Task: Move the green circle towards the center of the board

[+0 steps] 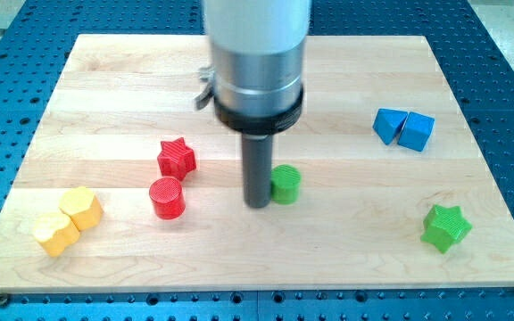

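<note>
Green circle: short round block, standing flat near the middle of the table, slightly toward the view's bottom. Its left side touches or sits just beside the rod.

My tip: lower end of a straight dark rod, resting at the table surface immediately to the view's left of the green circle. Whether it presses the block or merely stands against it cannot be told.

Arm: comes down from the view's top, nearly upright. A wide pale cylinder enters at the top edge, followed by a silver metal collar, then a black ring, then the narrow dark rod. A small metal lug juts from the collar on the view's left. There are no fingers on this arm, so nothing opens, closes or grips; the rod is the only contact part.

Red star: to the view's left of the rod, apart from it.

Red circle: just below the red star, close to it.

Yellow blocks: two, touching, near the table's lower left corner; the upper one is six-sided, the lower one of unclear shape.

Blue blocks: two, touching side by side, at the view's right, upper half.

Green star: lower right, well apart from the green circle.

Table: pale wood board lying on a blue perforated surface.
</note>
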Robot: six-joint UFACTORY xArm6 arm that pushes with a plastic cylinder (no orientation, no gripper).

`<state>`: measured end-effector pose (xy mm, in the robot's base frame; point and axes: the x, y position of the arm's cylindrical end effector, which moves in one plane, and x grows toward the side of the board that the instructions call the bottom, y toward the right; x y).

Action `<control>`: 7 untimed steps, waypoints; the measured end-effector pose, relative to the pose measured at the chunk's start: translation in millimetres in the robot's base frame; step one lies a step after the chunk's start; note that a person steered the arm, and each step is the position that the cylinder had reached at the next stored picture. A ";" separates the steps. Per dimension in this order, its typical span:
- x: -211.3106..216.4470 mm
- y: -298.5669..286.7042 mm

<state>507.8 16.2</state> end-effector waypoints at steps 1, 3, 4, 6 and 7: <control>-18.3 17.2; 11.3 63.2; 6.0 115.7; -33.2 40.3; -38.6 16.3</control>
